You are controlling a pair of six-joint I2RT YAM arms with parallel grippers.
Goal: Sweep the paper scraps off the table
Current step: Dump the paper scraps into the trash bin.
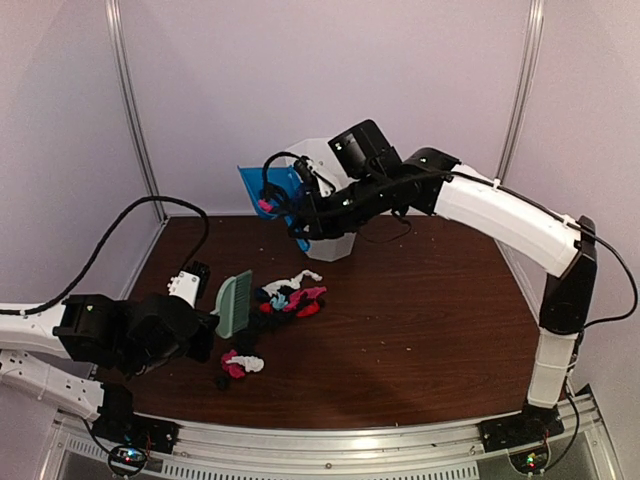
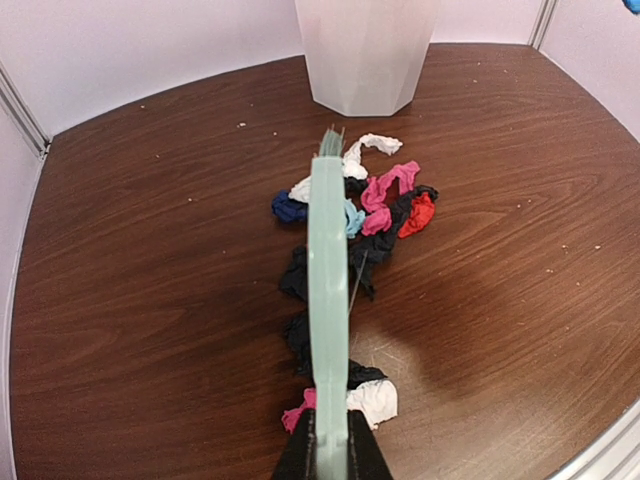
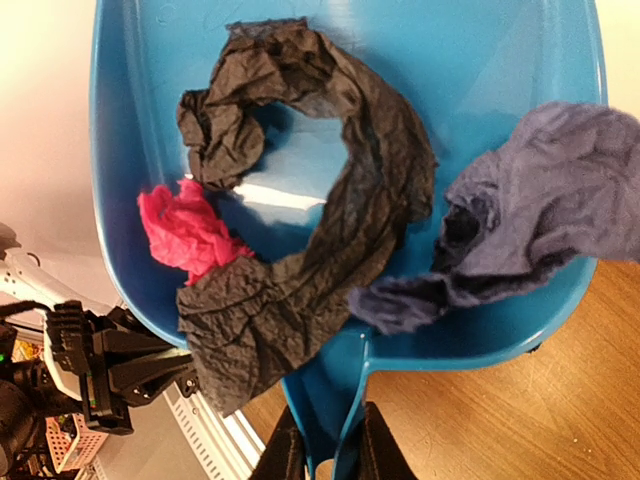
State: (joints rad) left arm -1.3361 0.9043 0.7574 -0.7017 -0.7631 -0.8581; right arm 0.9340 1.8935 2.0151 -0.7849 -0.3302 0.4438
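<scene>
From the top camera, we see most of the small wrinkly paper scraps (image 1: pixel 292 298) in pink, white, black, navy and red lying in a loose heap near the middle of the dark reddish-brown wood-grain table (image 1: pixel 430 330), with a smaller clump nearer to the left arm. The left gripper (image 1: pixel 210 328) is pressed together on the handle of the mint-green plastic hand brush (image 1: pixel 236 303), which stands just beside the heap. The right gripper (image 1: pixel 300 215) holds the blue plastic dustpan (image 1: pixel 258 185) raised in the air next to the pale translucent plastic bin (image 1: pixel 330 245); we cannot tell from here if the pan is over the opening. In the left wrist view, the brush runs edge-on from the closed fingers (image 2: pixel 296 455) over the scraps, which lie on both sides of it, in front of the bin. In the right wrist view, the jaws pinch the thin handle of the dustpan, and some scraps in black, pink and navy lie inside the pan, the navy one hanging at its rim. We judge the scraps to be very light, soft and crumpled, so they probably catch, roll and scatter instead of sliding cleanly, and pinching them one by one is not practical. It is better to hold the stiff tools by their handles and push the paper with low, gentle strokes of the bristles.
</scene>
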